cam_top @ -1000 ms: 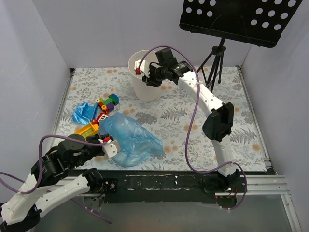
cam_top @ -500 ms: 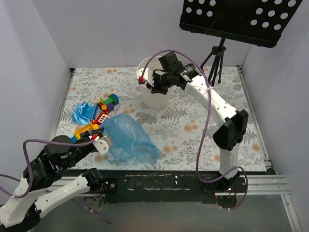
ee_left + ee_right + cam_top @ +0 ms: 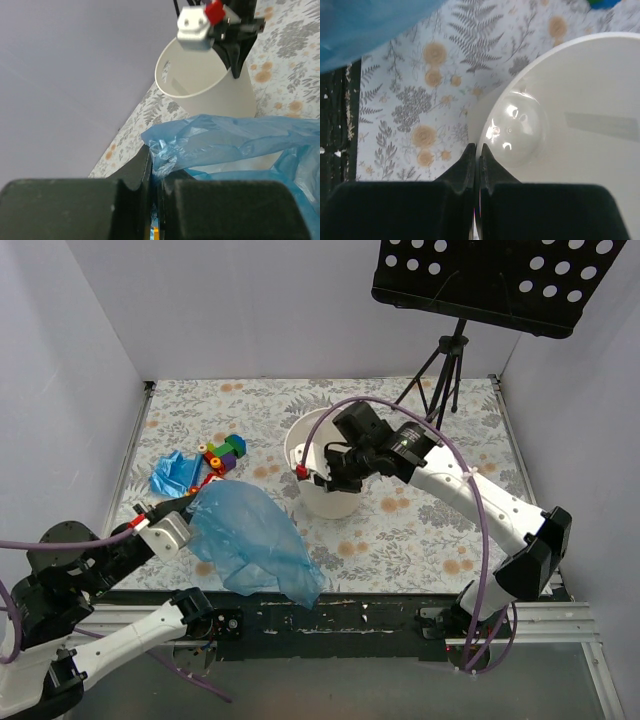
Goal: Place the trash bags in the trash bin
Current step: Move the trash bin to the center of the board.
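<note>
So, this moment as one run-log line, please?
left end effector: shut on trash bag | right end effector: shut on trash bin | bag: outside bin

- Left arm (image 3: 125, 632) and right arm (image 3: 480, 502): white tubular links, bulky black joint housings.
- Purple cables (image 3: 486, 570) loop loosely along both.
- Left claw (image 3: 155, 167) and right claw (image 3: 478, 157): black wedge-shaped fingers (image 3: 460, 175), white block, small red tab.

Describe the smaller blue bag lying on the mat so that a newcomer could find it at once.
Look at the left side of the floral mat. Just left of the toy blocks lies a small crumpled blue trash bag. Unlike the big blue bag pinched in the left gripper, it is compact, rests on the mat and no gripper touches it.
</note>
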Action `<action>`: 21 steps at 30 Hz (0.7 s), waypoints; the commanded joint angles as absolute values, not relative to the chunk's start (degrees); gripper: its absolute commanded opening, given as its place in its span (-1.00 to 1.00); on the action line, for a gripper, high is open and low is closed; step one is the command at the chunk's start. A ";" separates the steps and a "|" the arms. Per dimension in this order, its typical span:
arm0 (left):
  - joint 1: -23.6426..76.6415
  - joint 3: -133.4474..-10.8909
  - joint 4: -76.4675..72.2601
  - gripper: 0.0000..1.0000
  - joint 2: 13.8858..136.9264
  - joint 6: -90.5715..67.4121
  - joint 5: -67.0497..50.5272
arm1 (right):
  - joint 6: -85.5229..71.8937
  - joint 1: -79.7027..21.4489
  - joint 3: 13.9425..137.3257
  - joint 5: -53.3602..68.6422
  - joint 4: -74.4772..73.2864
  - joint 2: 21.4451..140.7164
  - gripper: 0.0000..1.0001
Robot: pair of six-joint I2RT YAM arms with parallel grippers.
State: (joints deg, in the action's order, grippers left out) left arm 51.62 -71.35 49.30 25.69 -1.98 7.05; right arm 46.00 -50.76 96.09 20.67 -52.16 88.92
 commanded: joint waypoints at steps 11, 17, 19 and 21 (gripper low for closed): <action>51.24 -91.21 38.77 -1.00 43.75 -3.35 -1.50 | 38.07 -51.77 97.87 11.69 -50.70 81.30 0.18; 51.24 -101.59 31.65 -1.00 57.19 3.15 6.58 | 32.87 -51.42 118.98 1.34 -46.87 82.53 0.75; 51.24 -103.79 29.11 -1.00 60.71 5.00 8.60 | 33.57 -51.50 123.99 -2.35 -41.51 83.93 0.75; 51.24 -105.89 26.73 -1.00 64.58 7.11 10.63 | 33.14 -51.50 131.53 -4.30 -36.67 86.65 0.76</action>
